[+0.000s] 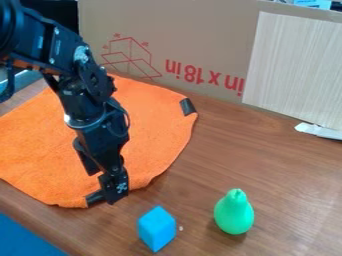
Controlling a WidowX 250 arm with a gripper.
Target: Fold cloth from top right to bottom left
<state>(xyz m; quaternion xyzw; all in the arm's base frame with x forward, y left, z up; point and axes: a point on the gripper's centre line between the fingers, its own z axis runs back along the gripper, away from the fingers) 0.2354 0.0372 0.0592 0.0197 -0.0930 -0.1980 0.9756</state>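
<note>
Find the gripper (109, 194) hanging at the near edge of the orange cloth (150, 125), by a dark patch (95, 198); cannot tell jaws released from clenched. See the cloth spread over the desk's (267, 160) left side, near a blue block (157, 228) and a green pear-shaped object (234, 214).

"Is it bright?"
"Moderately, and fairly evenly. A pale sheen lies on the brown wood-grained table (300, 200) at right."
"Shadows?"
"Soft; one hugs the base of the smooth green pear-shaped toy (234, 215)."
</note>
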